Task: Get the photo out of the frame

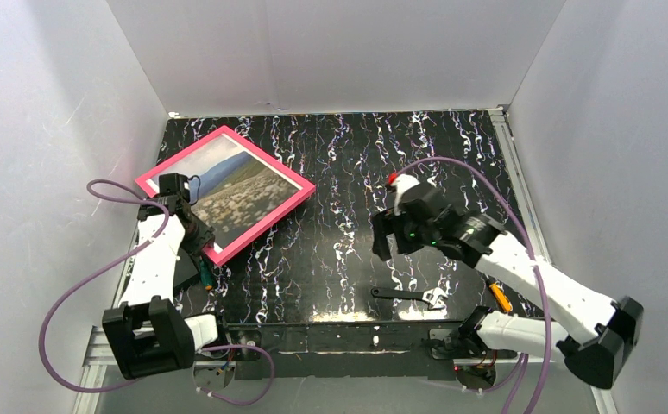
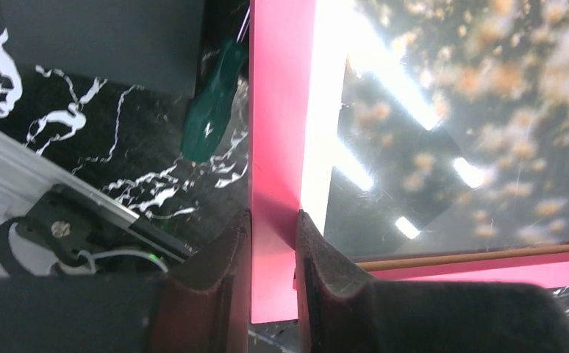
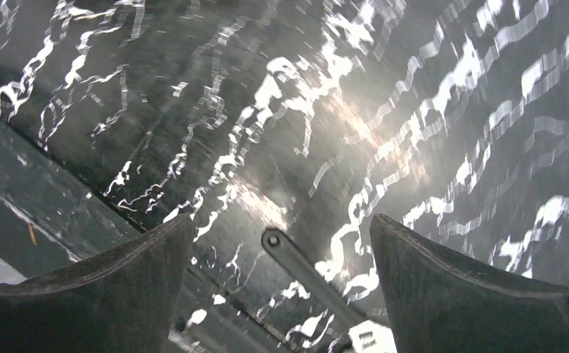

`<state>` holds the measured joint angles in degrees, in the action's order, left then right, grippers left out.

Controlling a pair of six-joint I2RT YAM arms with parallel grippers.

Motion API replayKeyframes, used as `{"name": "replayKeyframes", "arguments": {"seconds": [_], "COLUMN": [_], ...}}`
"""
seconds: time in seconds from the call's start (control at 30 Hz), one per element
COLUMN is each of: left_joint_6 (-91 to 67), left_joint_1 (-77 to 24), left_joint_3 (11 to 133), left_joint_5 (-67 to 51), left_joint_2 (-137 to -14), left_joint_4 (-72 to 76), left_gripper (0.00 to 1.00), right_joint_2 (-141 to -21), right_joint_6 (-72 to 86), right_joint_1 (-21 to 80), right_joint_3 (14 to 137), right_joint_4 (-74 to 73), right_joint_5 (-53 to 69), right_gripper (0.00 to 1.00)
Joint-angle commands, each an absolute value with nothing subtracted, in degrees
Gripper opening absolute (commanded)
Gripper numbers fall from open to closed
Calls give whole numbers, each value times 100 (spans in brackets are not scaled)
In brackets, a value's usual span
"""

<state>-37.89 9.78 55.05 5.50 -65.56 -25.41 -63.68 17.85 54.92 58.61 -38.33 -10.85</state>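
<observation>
The frame (image 1: 270, 156), with a bright pink-red border, lies turned at an angle at the table's left rear. The photo (image 1: 244, 190) sits inside it, blue sky over rocky ground. My left gripper (image 1: 177, 200) is on the frame's left edge. In the left wrist view its jaws (image 2: 274, 228) are shut on the pink border (image 2: 281, 110) close to a corner. The photo (image 2: 487, 110) shows under glare beside them, with a thin brown strip along the lower border. My right gripper (image 1: 382, 243) hangs open over the middle of the table, and nothing is between its fingers (image 3: 281, 250).
A green-handled screwdriver (image 1: 204, 274) (image 2: 212, 110) lies just off the frame's near corner. A black wrench (image 1: 408, 296) (image 3: 303, 268) lies below the right gripper near the front edge. An orange-handled tool (image 1: 501, 297) lies by the right arm. White walls close in the table's left, back and right.
</observation>
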Motion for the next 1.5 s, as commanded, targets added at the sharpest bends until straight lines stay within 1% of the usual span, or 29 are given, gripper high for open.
{"name": "replayKeyframes", "arguments": {"seconds": [0.0, 0.17, 0.33, 0.47, 0.67, 0.7, 0.8, 0.97, 1.1, 1.17, 1.23, 1.4, 1.47], "left_joint_6": [-3634, -3620, -3653, -3658, -3598, -3600, -3612, -3622, -3630, -3643, -3665, -3686, -3740], "left_joint_1": [914, 899, 899, 904, 905, 899, 901, 902, 909, 901, 903, 898, 905], "left_joint_3": [5835, 5932, 5921, 5956, 6129, 6136, 6156, 6264, 6344, 6361, 6351, 6440, 6487], "left_joint_5": [278, 254, 137, 71, 59, 54, 16, 0, 0, -136, -183, -129, -138], "left_joint_2": [-6131, -5934, -5819, -5819, -5855, -5859, -5892, -5992, -6005, -6003, -6004, -6036, -6032], "left_joint_4": [-3875, -4317, -4598, -4835, -5081, -5091, -5111, -5182, -5235, -5234, -5241, -5290, -5304], "left_gripper": [0, 0, 0, 0, 0, 0, 0, 0, 0, 0, 0, 0, 0], "right_joint_2": [-6919, -8233, -9529, -10188, -10457, -10489, -10592, -10794, -11089, -11284, -11481, -11404, -11335], "right_joint_6": [298, -1549, -2488, -3099, -3946, -4075, -4379, -5252, -5875, -6099, -6231, -6246, -6204], "right_joint_1": [6727, 7556, 7704, 7823, 7965, 7985, 8027, 8134, 8213, 8239, 8244, 8268, 8293], "right_joint_3": [6383, 6933, 7972, 8513, 8257, 8186, 8048, 7704, 7689, 7785, 8011, 7914, 7869], "right_joint_4": [-2572, -1718, -1733, -1696, -1080, -984, -542, 918, 1731, 2009, 2092, 2152, 2141], "right_joint_5": [-2259, -3009, -3078, -3303, -3234, -3220, -3392, -3940, -4250, -4430, -4640, -4515, -4467], "right_gripper": [98, 98, 98, 98, 97, 96, 96, 94, 90, 86, 81, 77, 71]}}
